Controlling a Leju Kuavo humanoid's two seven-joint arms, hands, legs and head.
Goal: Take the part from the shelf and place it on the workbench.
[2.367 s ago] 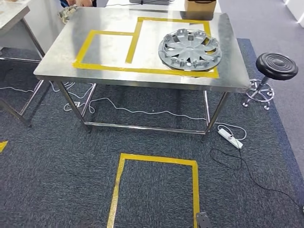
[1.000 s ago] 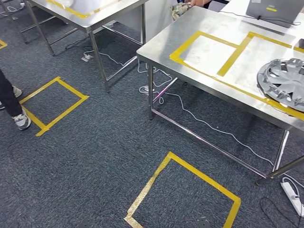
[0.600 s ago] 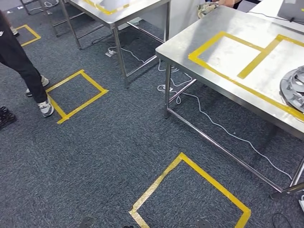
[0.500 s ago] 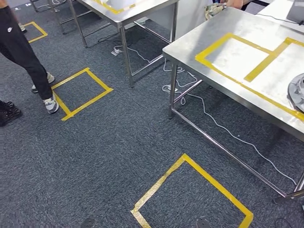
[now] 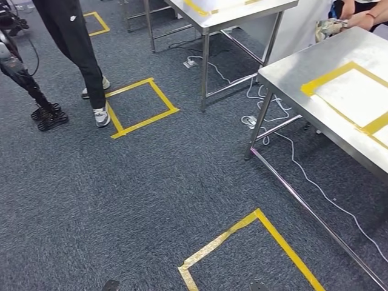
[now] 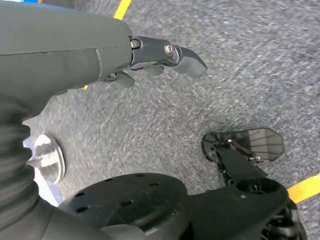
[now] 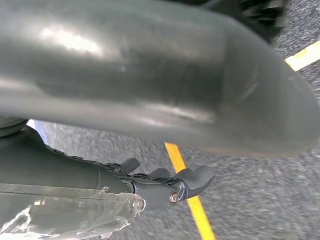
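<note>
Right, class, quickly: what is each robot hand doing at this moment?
Left hand: open, holding nothing, fingers extended above the carpet.
Right hand: open, holding nothing, hanging over the carpet.

The left hand [image 6: 113,47] is showing a smooth dark grey shell running into a ribbed cover, with darker blue-grey fingers [image 6: 177,52] — silver screws are glinting at their pivots. The right hand [image 7: 143,187] is showing the same dark fingers, one silver screw, and a clear crinkled plastic film — wrapping its underside.
</note>
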